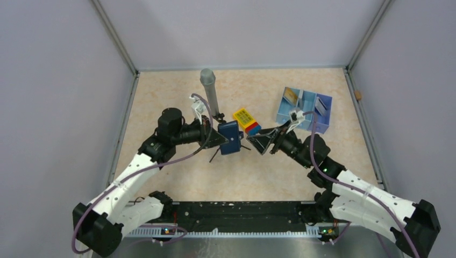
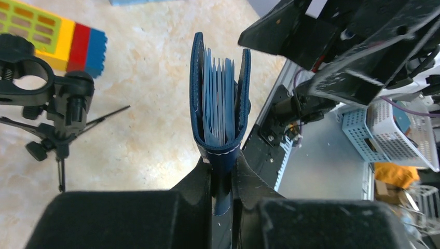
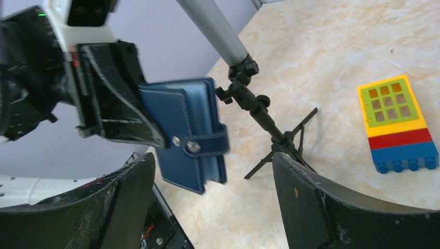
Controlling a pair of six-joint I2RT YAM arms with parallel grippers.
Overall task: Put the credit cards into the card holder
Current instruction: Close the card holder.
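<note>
Worktop [image 1: 258, 177], beige, walls on 3 sides. Pale blue 3-compartment tray [image 1: 298, 121] at far right. Small tripod [image 1: 208, 86] with a grey pole at far centre. Yellow-topped toy brick [image 1: 246, 119] lies between the tripod and the tray.

Card holder [image 1: 228, 137]: navy wallet near the middle, pinched at 1 edge by the left claw [image 1: 219, 138], whose jaws are narrow on it. It looks raised clear of the worktop. Right claw [image 1: 259, 143] faces it from just beside, jaws wide, holding nothing.

Credit cards: 2 visible, both in the tray and well apart from the wallet. A gold one [image 1: 290, 95] leans in the left compartment and a pale one [image 1: 321, 105] in the right. Middle compartment too small to read.

Progress, judged: early or mid. At least 2 cards are left to move. Cannot tell if any card is already inside the wallet. It is unfastened, but it would need opening before a card goes in.

View differences:
- Top view alone shows the tray and cards, plus both arms facing each other.
- Right wrist view shows the snap tab [image 3: 205, 145] unbuttoned, beside the bare snap on the wallet's face.
- Left wrist view alone shows the wallet edge-on, with light blue sleeves [image 2: 218, 93] fanned between the navy covers. No card is clearly readable there.
</note>
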